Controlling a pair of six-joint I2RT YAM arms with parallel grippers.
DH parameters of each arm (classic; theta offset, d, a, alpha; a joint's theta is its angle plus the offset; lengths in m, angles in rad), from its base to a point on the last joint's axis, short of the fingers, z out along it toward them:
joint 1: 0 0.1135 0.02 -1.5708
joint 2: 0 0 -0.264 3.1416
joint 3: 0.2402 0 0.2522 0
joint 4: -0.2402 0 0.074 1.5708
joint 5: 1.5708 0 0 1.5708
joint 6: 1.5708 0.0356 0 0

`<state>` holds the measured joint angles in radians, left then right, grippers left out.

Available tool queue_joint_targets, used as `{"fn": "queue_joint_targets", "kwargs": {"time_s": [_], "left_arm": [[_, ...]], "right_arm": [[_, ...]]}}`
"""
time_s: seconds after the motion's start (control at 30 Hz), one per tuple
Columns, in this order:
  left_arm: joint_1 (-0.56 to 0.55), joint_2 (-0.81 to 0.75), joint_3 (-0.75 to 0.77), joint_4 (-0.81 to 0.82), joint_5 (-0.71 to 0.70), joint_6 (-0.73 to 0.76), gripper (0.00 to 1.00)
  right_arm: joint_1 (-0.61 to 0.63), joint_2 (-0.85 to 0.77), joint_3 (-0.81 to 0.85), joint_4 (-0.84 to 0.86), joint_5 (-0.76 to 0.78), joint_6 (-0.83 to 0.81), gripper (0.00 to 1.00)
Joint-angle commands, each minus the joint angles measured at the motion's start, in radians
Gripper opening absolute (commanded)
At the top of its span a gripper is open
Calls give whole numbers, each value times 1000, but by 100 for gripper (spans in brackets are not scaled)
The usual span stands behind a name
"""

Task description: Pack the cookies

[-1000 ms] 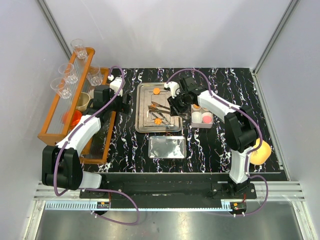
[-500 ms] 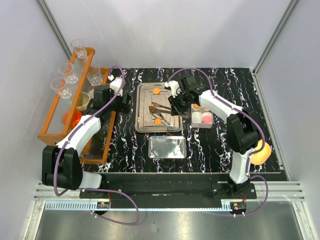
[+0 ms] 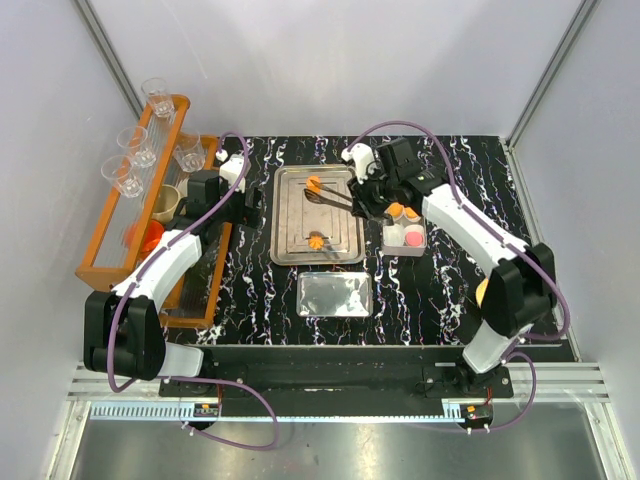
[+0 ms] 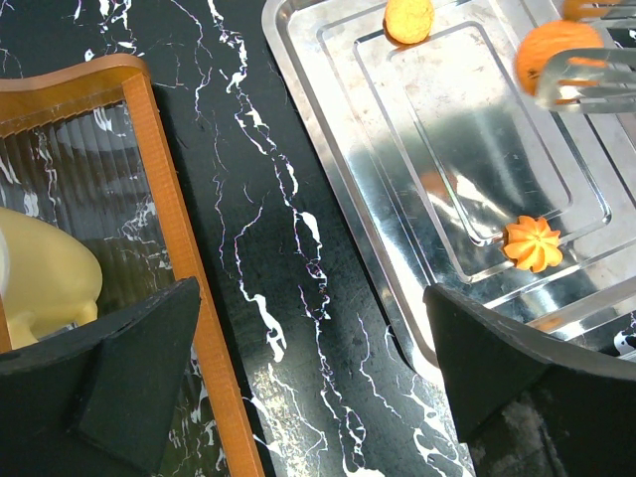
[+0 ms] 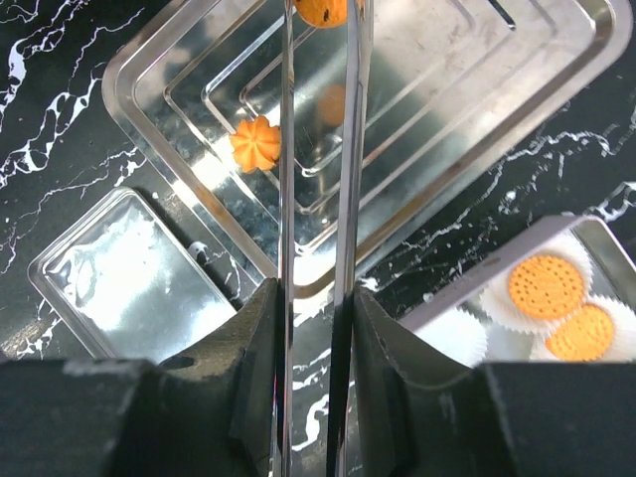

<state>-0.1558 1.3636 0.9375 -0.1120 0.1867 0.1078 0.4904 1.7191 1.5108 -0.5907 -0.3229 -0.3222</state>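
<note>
My right gripper [image 3: 372,195] [image 5: 316,298] is shut on a pair of metal tongs [image 3: 335,195] [image 5: 318,149]. The tongs' tips hold a round orange cookie [image 5: 323,10] [image 4: 552,55] over the far part of the steel tray [image 3: 285,225] [image 5: 427,99]. An orange flower-shaped cookie [image 3: 317,239] [image 5: 256,142] [image 4: 532,243] lies near the tray's near end. Another round cookie [image 4: 408,18] lies at the tray's far edge. My left gripper [image 3: 250,205] [image 4: 313,328] is open and empty over the black table left of the tray.
A small box [image 3: 405,235] with white paper cups [image 5: 452,333] holds three round cookies [image 5: 547,286] right of the tray. A flat silver lid [image 3: 334,295] lies in front of the tray. A wooden rack [image 3: 100,250] with plastic cups stands left.
My right arm has swung out to the right and the tongs moved from the tray's middle to its far end, where they now grip a round cookie. The left arm has not moved.
</note>
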Motion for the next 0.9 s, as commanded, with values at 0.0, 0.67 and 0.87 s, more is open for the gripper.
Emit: {"fn": "queue_joint_targets", "kwargs": {"time_s": [0.0, 0.67, 0.87], "left_arm": [[-2, -12, 23, 34, 7, 7, 99], [-2, 19, 38, 32, 13, 3, 99], [-2, 25, 40, 32, 13, 3, 99]], "right_arm": [[1, -133, -53, 3, 79, -11, 17], [-279, -490, -348, -87, 79, -92, 15], [-325, -562, -423, -100, 84, -109, 15]]}}
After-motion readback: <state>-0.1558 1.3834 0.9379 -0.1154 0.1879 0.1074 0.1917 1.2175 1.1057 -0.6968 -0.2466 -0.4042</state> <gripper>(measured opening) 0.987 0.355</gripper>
